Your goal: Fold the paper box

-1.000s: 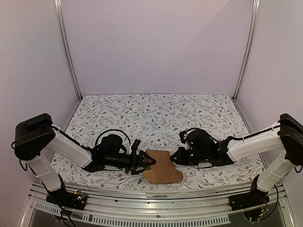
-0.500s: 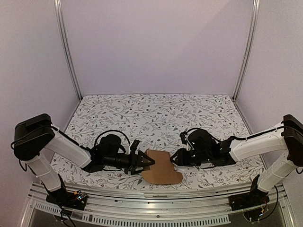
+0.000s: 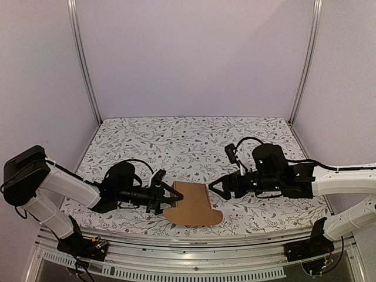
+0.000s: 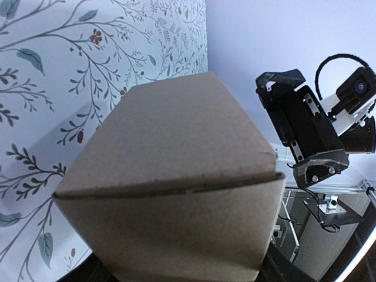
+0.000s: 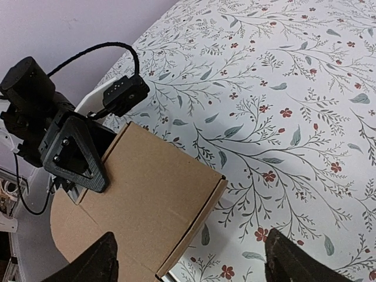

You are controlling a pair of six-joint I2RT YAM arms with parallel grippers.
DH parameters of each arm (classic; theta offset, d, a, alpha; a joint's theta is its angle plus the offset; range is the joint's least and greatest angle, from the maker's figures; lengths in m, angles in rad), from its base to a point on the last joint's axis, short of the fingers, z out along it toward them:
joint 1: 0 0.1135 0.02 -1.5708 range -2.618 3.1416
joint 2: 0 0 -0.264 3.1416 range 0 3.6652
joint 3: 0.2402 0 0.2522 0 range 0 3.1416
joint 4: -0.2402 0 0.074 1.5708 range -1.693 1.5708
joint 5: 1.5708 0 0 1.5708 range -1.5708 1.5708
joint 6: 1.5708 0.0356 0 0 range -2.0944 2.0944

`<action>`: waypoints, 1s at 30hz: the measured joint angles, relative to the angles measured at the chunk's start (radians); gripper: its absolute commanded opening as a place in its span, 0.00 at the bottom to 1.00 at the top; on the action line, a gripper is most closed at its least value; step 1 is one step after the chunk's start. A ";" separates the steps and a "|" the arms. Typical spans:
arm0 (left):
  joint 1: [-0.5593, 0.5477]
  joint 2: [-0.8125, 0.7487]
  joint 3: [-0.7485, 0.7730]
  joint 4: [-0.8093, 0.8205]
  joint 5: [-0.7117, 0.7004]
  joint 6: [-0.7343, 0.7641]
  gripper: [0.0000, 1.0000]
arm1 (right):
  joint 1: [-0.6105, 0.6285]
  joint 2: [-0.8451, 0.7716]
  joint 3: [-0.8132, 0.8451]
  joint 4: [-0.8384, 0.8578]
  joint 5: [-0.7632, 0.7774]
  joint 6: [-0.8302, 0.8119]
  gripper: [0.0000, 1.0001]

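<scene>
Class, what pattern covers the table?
The table is white with leafy vines and small red flowers; clearest in right wrist view.

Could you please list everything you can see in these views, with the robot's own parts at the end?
paper box: one, brown, near the table's front edge, between the arms
tablecloth: one, white with grey-green leaves and red flowers, covering the table
frame posts: two, silver, at the back corners
walls: pale lilac, on three sides
left arm: one, white and black; left fingers closed on the box's left edge
right arm: one, white and black; right fingers open, clear of the box
</scene>
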 measured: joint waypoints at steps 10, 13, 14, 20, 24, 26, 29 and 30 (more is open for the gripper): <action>0.068 -0.187 -0.071 0.030 0.172 -0.050 0.35 | 0.003 -0.131 0.093 -0.099 -0.090 -0.398 0.99; 0.089 -0.250 -0.071 0.030 0.219 -0.052 0.36 | 0.028 -0.164 0.097 -0.101 -0.113 -0.543 0.99; 0.100 -0.269 -0.071 0.032 0.236 -0.055 0.36 | 0.045 -0.174 0.097 -0.102 -0.117 -0.602 0.99; 0.159 -0.297 -0.075 0.061 0.331 -0.099 0.36 | 0.171 -0.210 0.097 -0.105 -0.079 -0.953 0.99; 0.177 -0.283 -0.096 0.122 0.384 -0.145 0.35 | 0.267 -0.211 0.094 -0.083 0.053 -1.160 0.99; 0.179 -0.264 -0.100 0.158 0.406 -0.168 0.34 | 0.302 -0.202 0.083 -0.045 0.144 -1.264 0.99; 0.179 -0.229 -0.103 0.223 0.430 -0.203 0.34 | 0.381 -0.167 0.046 0.045 0.267 -1.398 0.99; 0.179 -0.217 -0.105 0.245 0.436 -0.212 0.34 | 0.400 -0.151 0.029 0.078 0.307 -1.442 0.99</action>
